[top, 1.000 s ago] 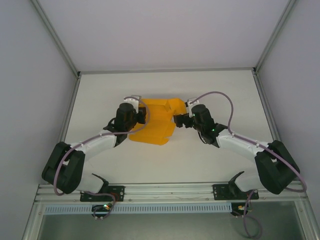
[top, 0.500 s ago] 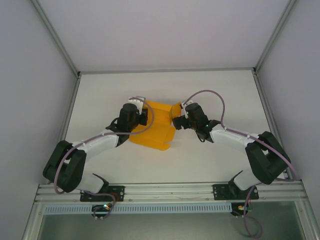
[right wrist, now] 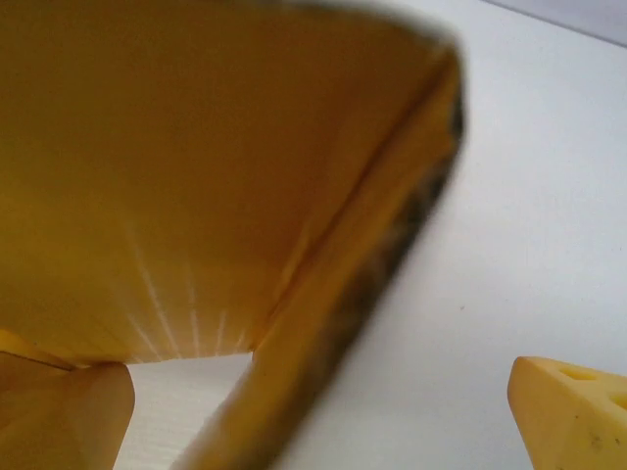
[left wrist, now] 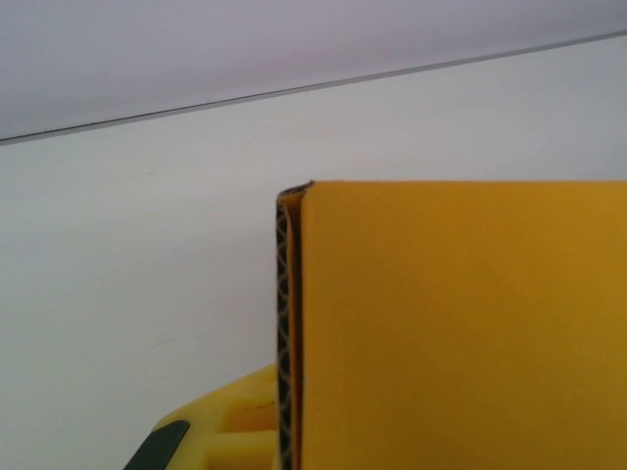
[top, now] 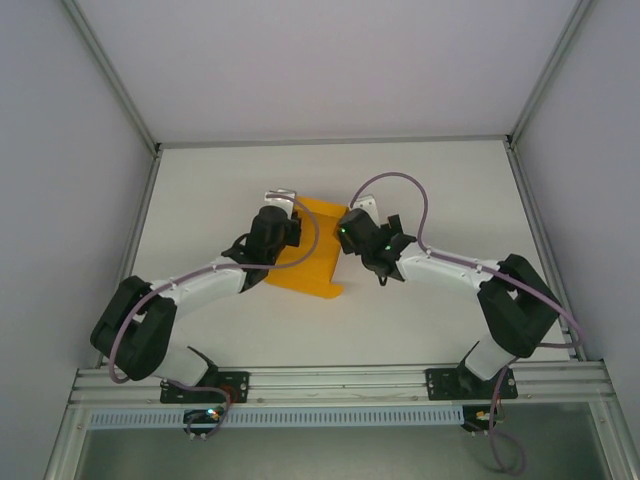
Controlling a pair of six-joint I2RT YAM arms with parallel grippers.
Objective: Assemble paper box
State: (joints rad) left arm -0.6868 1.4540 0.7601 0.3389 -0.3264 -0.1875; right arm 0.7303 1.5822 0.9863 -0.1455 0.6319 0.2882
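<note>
The paper box (top: 312, 265) is orange-yellow card, partly folded, lying mid-table between both arms. My left gripper (top: 289, 229) is at its left top corner, shut on an upright card wall. In the left wrist view that wall (left wrist: 460, 323) stands edge-on beside my yellow finger (left wrist: 211, 436), with the corrugated edge showing. My right gripper (top: 346, 233) presses against the box's right side and is open. In the right wrist view a folded panel (right wrist: 216, 166) looms close, and its blurred edge runs down between the two fingertips (right wrist: 578, 411).
The white table (top: 440, 190) is enclosed by grey walls on the left, the right and at the back. A metal rail (top: 340, 385) with both arm bases runs along the near edge. Cables loop above both wrists.
My right gripper has turned and dipped slightly at the box's right side. The left gripper has shifted slightly right with its hold unchanged.
</note>
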